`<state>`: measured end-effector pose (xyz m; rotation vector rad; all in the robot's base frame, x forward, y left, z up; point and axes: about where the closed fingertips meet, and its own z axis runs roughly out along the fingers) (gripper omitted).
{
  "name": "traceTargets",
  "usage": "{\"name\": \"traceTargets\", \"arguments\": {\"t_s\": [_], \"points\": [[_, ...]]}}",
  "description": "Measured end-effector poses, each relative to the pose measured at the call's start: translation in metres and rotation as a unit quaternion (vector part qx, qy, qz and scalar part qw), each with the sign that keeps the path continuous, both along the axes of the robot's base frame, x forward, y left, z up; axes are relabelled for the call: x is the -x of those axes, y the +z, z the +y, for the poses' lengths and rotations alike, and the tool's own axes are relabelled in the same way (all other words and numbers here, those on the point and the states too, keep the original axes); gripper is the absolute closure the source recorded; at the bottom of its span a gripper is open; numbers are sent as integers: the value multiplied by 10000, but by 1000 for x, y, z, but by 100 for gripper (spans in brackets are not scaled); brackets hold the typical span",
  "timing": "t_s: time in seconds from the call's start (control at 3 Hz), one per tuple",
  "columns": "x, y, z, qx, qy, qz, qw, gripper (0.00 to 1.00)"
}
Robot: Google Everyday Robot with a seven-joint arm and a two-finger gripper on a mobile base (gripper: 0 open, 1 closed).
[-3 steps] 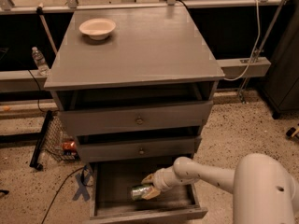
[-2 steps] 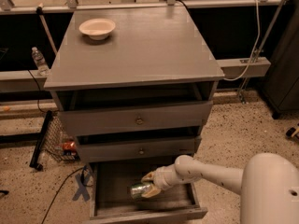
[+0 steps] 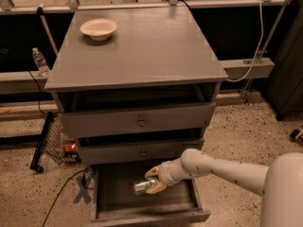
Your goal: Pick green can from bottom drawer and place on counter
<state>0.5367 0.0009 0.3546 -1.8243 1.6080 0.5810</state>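
Observation:
The green can [image 3: 141, 187] lies on its side, silvery end to the left, just above the wood floor of the open bottom drawer [image 3: 142, 215]. My gripper [image 3: 154, 180] reaches into the drawer from the right. Its pale fingers [image 3: 152, 172] are shut on the can's right half, one above it and one below. The arm runs off to the lower right of the camera view. The grey counter [image 3: 142, 51] tops the cabinet well above the gripper.
A white bowl [image 3: 98, 29] sits at the counter's back left. The two upper drawers [image 3: 141, 122] stand slightly open above my arm. Left of the cabinet are a wire basket [image 3: 54, 138] holding a red can [image 3: 70, 148] and a clear bottle [image 3: 40, 61].
The can and the gripper have risen slightly from the drawer floor. The view has not shifted; only the arm has moved, with the can.

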Motion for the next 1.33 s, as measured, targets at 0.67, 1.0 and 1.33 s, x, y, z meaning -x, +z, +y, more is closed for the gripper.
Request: {"name": "traceTargets", "arguments": {"t_s": [0.67,1.0,1.33], "points": [[-5,23,1,73,61,-156,9998,100],[-9,49,-1,180,77,-341,9992,100],[-14,74,-5,299,77,-544,9980,100]]}}
